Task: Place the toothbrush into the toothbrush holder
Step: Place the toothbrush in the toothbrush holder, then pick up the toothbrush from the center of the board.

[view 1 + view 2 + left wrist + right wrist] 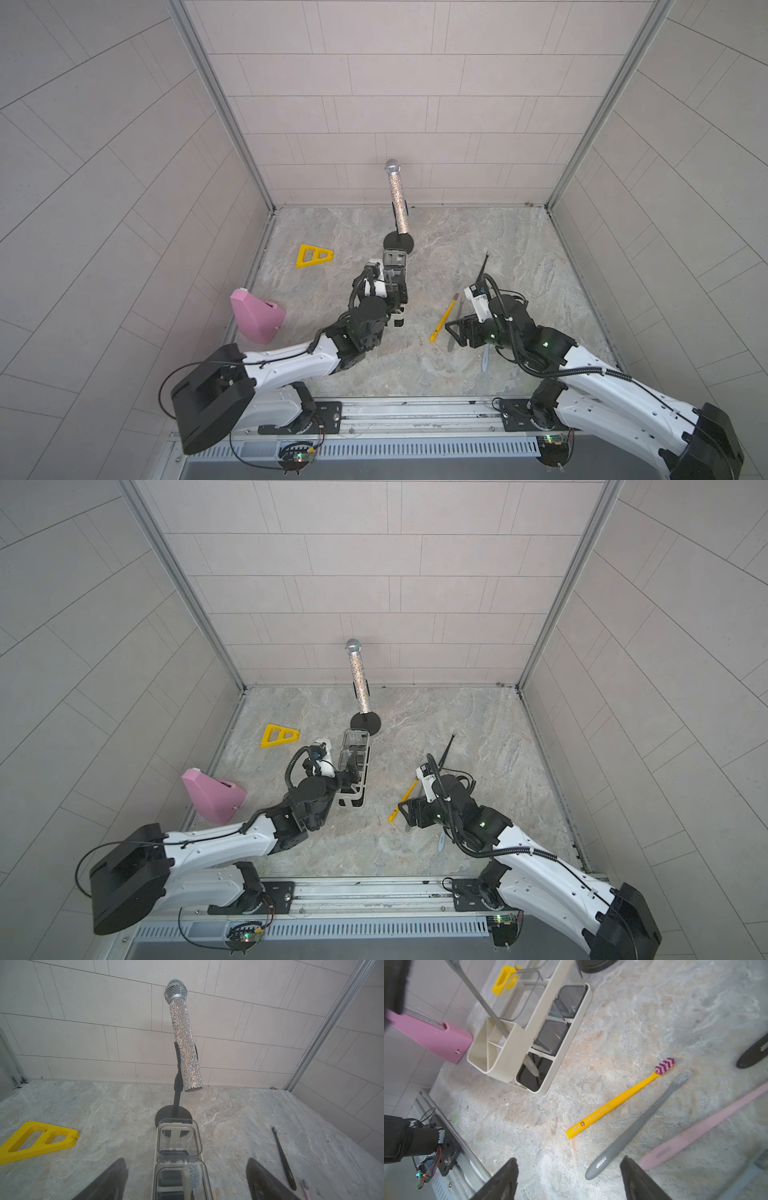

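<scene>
Gaping left jaws, toothbrush [195,1176] seemingly free in toothbrush holder [515,1045], right jaws parted.

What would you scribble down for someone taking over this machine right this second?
Left gripper: open, over the toothbrush holder.
Right gripper: open, empty, above the lying grey toothbrush on the table.
Done: the standing grey toothbrush leans in the holder's cupless end section, free of both grippers.
Left: the lying grey one, yellow toothbrush, pink toothbrush and black toothbrush lie loose, should they go in too.
</scene>
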`<action>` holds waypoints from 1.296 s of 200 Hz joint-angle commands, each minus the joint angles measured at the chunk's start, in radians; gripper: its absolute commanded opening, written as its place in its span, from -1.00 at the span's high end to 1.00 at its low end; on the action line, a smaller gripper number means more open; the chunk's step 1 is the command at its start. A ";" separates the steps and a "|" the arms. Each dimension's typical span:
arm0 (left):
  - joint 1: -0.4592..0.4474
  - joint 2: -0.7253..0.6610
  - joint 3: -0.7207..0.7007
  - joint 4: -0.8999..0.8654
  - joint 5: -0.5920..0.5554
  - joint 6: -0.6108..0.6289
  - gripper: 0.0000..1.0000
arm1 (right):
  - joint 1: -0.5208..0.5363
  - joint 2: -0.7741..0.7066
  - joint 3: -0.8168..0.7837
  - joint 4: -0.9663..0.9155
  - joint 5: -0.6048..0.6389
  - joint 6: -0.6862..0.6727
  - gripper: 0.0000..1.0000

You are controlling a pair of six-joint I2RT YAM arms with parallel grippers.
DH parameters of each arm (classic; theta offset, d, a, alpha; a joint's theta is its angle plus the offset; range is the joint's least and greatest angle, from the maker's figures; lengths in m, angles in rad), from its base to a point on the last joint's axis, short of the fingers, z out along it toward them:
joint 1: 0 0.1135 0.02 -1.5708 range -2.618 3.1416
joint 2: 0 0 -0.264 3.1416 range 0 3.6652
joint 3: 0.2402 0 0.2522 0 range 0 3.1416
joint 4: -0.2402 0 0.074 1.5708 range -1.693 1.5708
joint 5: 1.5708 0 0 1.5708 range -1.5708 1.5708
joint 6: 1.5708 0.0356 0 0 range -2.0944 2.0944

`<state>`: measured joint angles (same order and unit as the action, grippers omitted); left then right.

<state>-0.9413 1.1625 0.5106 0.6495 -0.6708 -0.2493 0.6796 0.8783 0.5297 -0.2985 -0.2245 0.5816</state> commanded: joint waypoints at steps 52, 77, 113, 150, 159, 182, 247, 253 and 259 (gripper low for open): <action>-0.005 -0.273 0.180 -0.715 0.105 -0.233 -0.88 | -0.011 0.304 0.147 -0.218 0.103 0.029 -0.51; -0.005 -0.310 0.181 -0.811 0.148 -0.268 -0.88 | -0.015 0.372 0.196 -0.221 0.096 0.004 -0.46; -0.005 -0.347 0.168 -0.898 0.158 -0.297 -0.88 | -0.015 0.487 0.291 -0.220 0.023 -0.014 -0.43; -0.005 -0.420 0.167 -0.964 0.142 -0.306 -0.89 | -0.014 0.604 0.331 -0.188 -0.013 0.031 -0.40; -0.006 -0.440 0.170 -0.989 0.133 -0.304 -0.89 | -0.014 0.626 0.340 -0.196 -0.007 0.041 -0.39; -0.006 -0.490 0.178 -1.050 0.113 -0.300 -0.88 | -0.009 0.681 0.370 -0.230 0.018 0.050 -0.39; -0.005 -0.514 0.172 -1.087 0.103 -0.301 -0.89 | 0.031 0.879 0.529 -0.326 0.098 -0.046 0.03; -0.005 -0.515 0.174 -1.088 0.104 -0.301 -0.89 | 0.036 0.895 0.536 -0.340 0.112 -0.057 0.16; -0.005 -0.517 0.175 -1.089 0.101 -0.300 -0.88 | 0.042 0.906 0.538 -0.349 0.128 -0.068 0.24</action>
<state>-0.9432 0.6472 0.6765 -0.4145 -0.5465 -0.5350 0.6998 1.7355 1.0374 -0.5575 -0.1787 0.5697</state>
